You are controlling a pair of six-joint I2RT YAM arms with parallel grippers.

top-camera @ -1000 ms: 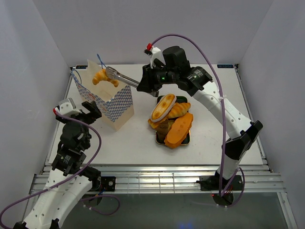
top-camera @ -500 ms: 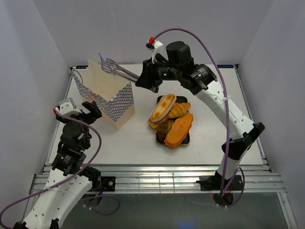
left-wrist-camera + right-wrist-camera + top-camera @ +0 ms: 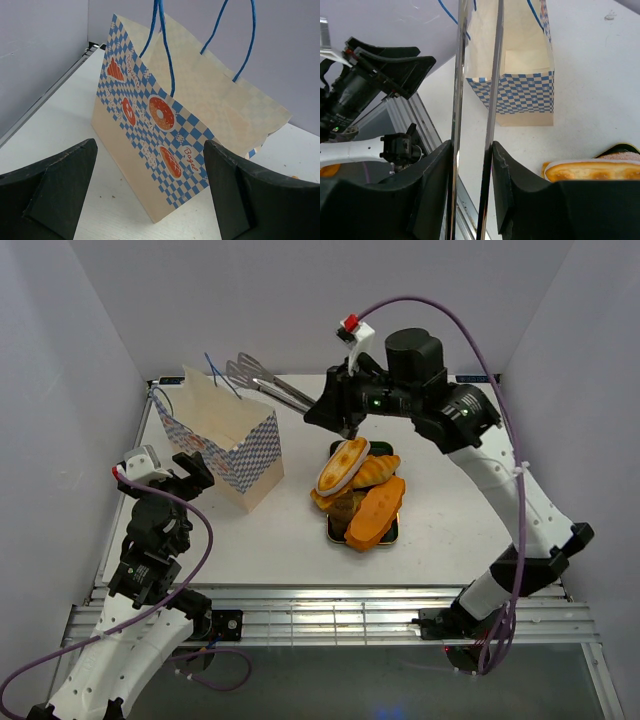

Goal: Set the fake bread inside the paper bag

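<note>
The paper bag point(image 3: 222, 440) stands open at the left of the table; it also shows in the left wrist view point(image 3: 165, 145) and the right wrist view point(image 3: 520, 85). Fake bread is piled on a black tray point(image 3: 392, 531): an oval cream-edged bun point(image 3: 343, 465) on top, a golden piece point(image 3: 378, 469), an orange long loaf point(image 3: 377, 512). The bun's edge shows in the right wrist view point(image 3: 592, 170). My right gripper point(image 3: 335, 410) is shut on silver tongs point(image 3: 262, 380), whose empty tips hang just right of the bag's mouth. My left gripper point(image 3: 185, 472) is open and empty, close to the bag's left side.
White walls close in the table on three sides. The aluminium rail point(image 3: 330, 602) runs along the near edge. The bag's blue string handles point(image 3: 162, 45) stand up above its mouth. The left arm point(image 3: 375, 85) shows behind the tongs in the right wrist view.
A second ago the tongs held a croissant over the bag; it is gone from the tongs. The right arm has since drawn back to the right with the empty tongs. Left arm unmoved.
</note>
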